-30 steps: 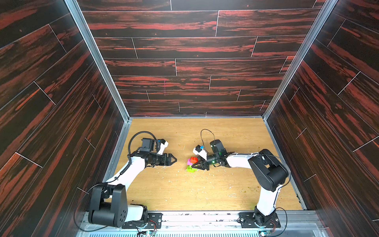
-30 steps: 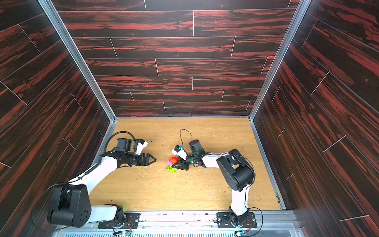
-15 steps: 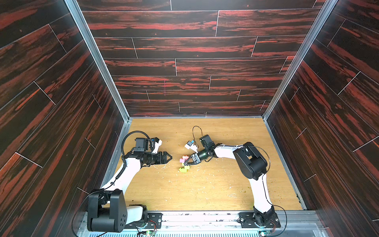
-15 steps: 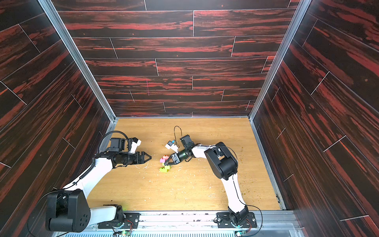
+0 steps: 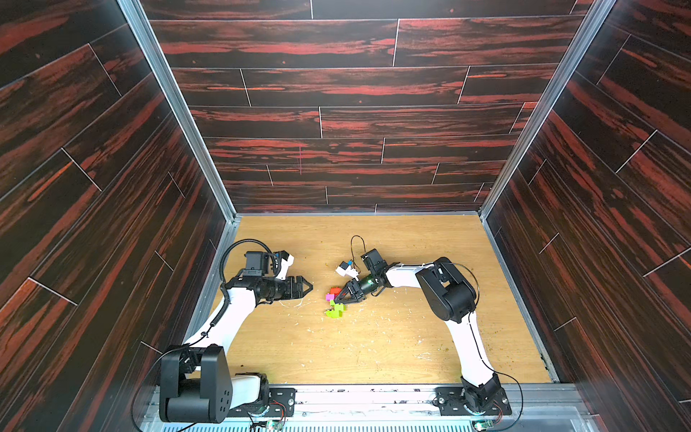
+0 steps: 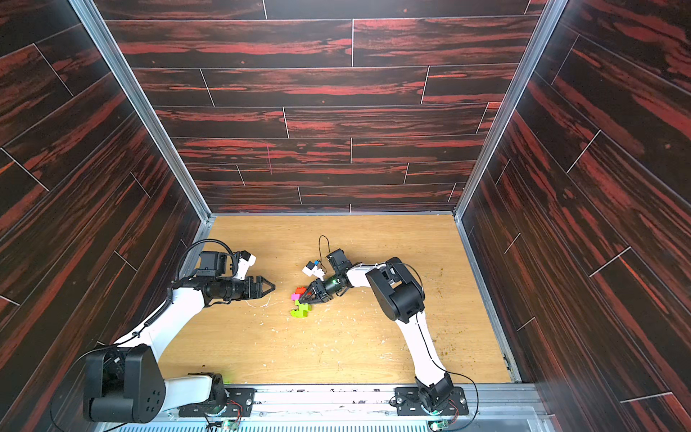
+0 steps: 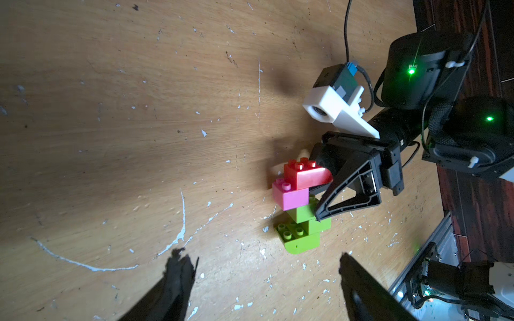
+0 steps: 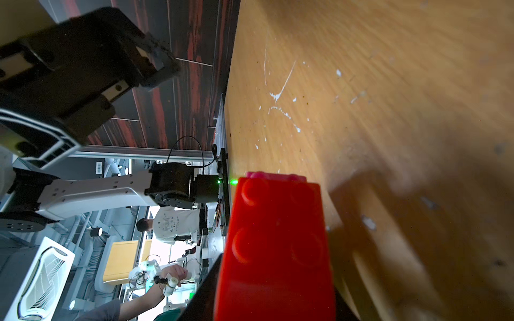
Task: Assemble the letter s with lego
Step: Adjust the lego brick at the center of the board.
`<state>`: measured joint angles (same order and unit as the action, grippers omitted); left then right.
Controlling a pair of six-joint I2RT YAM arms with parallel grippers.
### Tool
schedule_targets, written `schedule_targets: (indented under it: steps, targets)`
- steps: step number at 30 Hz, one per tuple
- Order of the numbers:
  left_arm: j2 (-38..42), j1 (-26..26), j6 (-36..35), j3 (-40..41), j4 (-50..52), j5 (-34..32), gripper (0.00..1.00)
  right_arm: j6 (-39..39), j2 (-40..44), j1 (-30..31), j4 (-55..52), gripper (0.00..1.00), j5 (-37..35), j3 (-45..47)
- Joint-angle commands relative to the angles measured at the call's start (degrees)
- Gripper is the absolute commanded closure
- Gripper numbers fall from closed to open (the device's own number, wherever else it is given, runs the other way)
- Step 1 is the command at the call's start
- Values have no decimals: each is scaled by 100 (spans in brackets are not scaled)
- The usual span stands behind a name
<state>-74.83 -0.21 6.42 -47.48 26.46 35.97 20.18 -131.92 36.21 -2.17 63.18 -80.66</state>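
Glossy studded letter s (image 7: 294, 203) lies flat on the scratched wood bench (image 7: 139, 139). Left hand (image 7: 262, 254) wide and empty. Right hand (image 5: 336, 296) straddles the red brick (image 7: 303, 175); grip unclear.

Glossy plastic lego (image 7: 292, 198), scuffed wooden tabletop (image 7: 139, 111)

Dark wood-look panels streaked with red close me in: a back wall (image 5: 355, 112) and side walls (image 5: 93, 168), joined by silver metal corner posts (image 5: 177, 108). My table (image 5: 374, 348) is pale wood, brightly lit, marked with white scratches (image 7: 182, 230). A metal rail (image 5: 374, 392) runs along its front edge.
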Motion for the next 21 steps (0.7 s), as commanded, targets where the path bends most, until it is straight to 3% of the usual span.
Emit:
schedule_targets:
  steps: [1,9,14,18,21]
  targets:
    - [117,40,-70,-75,158,97,15,265,-162,-61,235,51,-33,127]
    - [137,44,-75,-41,149,149,15,-210,329,-242,-211,33,-677,558]
    - [135,47,-103,-63,186,98,15,-349,724,-434,-301,29,-939,1020]
    - [196,47,-184,-84,281,-326,15,-619,1253,-703,-582,28,-1237,1499]
    - [276,47,-131,-19,97,-1024,13,-948,1831,-918,-813,27,-1551,1773]
